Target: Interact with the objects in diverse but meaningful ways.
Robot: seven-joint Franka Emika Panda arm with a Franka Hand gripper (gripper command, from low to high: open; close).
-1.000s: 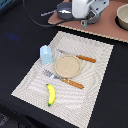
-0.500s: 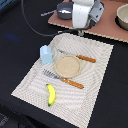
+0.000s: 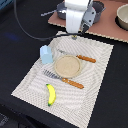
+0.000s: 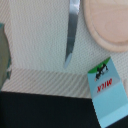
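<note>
Toy kitchen items lie on a pale striped placemat point(image 3: 92, 75) spread over a black table point(image 3: 15, 60), seen in the exterior view. A round tan plate point(image 3: 68, 65) sits in the middle of the frame. A pale blue milk carton point(image 3: 46, 54) stands at centre left, just beside the plate. A yellow banana point(image 3: 50, 94) lies at lower centre-left, well apart from the carton. A fork with an orange handle point(image 3: 63, 80) lies just below the plate, and a knife with an orange handle point(image 3: 76, 56) lies along the plate's upper edge.

The robot's gripper point(image 3: 74, 36) hangs at upper centre, above the mat's far edge. The white arm body covers its fingers, so whether it is open or closed cannot be told.

A dark grey pot point(image 3: 95, 10) at the top is partly hidden behind the arm. A pale bowl point(image 3: 122, 16) is cut off by the upper right corner.

In the wrist view, the carton point(image 4: 109, 95) shows red lettering, appearing upside down and mirrored, that seems to spell "MILK", under a green band with a black-and-white figure too blurred to identify. The knife's blade point(image 4: 71, 32) and the plate's edge point(image 4: 107, 25) are cut off by the frame.
</note>
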